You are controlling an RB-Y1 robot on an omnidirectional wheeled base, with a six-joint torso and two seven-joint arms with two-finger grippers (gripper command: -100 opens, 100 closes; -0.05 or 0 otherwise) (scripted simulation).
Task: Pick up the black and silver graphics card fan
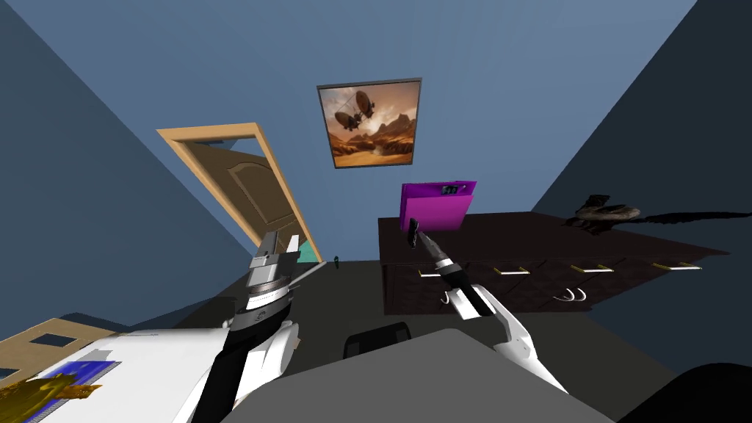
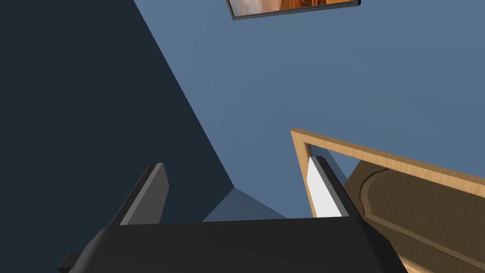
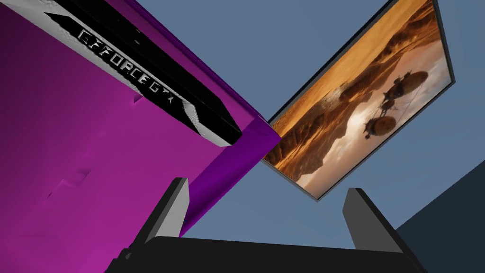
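Dark dresser [image 1: 514, 242] carries a purple box [image 1: 433, 209] near its left end; the black and silver graphics card fan [image 3: 156, 90] lies along the box's left side, long axis running with that edge. Right gripper [image 1: 415, 233], fingers spread and empty, sits by the box's lower left corner, so the card lies above and beyond it. Left gripper [image 1: 283, 241], also spread, hangs well apart.

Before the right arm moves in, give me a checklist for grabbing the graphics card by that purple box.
1. Right gripper open: ok.
2. Graphics card in sight: ok, along the purple box's left edge.
3. Card between the fingers: not ok, it lies off past one finger.
4. Box steady on the dark dresser: cannot tell.
5. Left gripper out of the way: ok, open, held well aside.
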